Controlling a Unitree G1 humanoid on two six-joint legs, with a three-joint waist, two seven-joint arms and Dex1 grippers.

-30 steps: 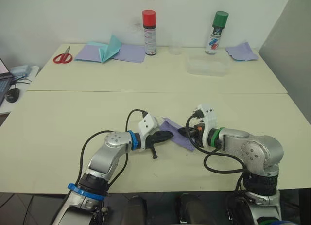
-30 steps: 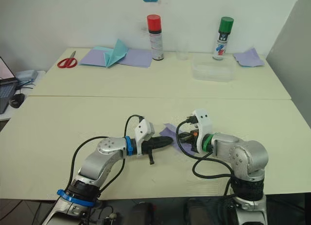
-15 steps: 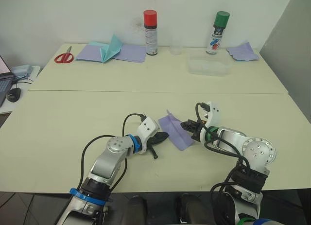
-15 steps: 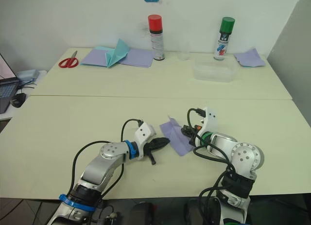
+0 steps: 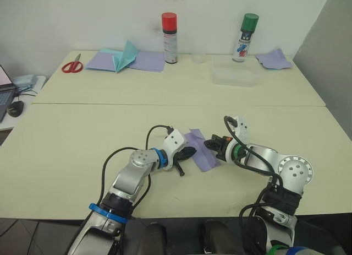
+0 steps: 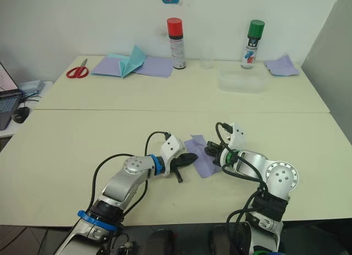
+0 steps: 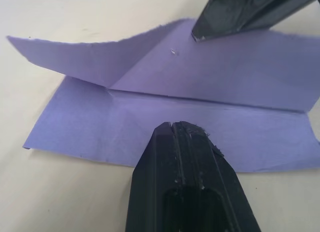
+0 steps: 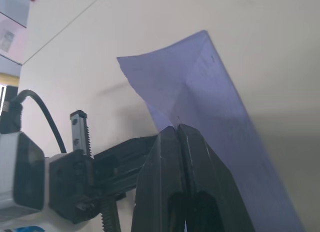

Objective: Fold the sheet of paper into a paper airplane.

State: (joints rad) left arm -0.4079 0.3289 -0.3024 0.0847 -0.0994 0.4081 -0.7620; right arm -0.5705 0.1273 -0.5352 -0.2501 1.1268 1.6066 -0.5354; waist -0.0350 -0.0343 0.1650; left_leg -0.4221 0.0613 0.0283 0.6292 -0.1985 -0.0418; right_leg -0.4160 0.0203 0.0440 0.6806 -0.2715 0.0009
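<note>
The sheet of paper (image 5: pixel 201 153) is lavender and lies on the cream table (image 5: pixel 77 139) near the front edge, between my two grippers. It is folded lengthwise with a crease, and one flap (image 7: pixel 75 59) stands up a little. My left gripper (image 5: pixel 188 152) is shut, with its tip (image 7: pixel 172 126) resting on the near layer of the sheet. From the other side, my right gripper (image 5: pixel 208 143) is shut too, and its tip (image 8: pixel 177 128) touches the sheet at the raised flap's free edge. The left wrist view has the right gripper (image 7: pixel 196 37) pressing on the upper flap.
At the back of the table are red scissors (image 5: pixel 70 64), a teal paper plane (image 5: pixel 125 54) on lavender sheets, a red-capped can (image 5: pixel 169 37), a green-capped can (image 5: pixel 244 37), a clear container (image 5: pixel 235 76) and a lavender scrap (image 5: pixel 273 58). A mouse (image 5: pixel 14 107) sits far left.
The sheet, held raised half a second ago, is still partly raised. My left gripper has slid right onto it. The right gripper has dropped slightly.
</note>
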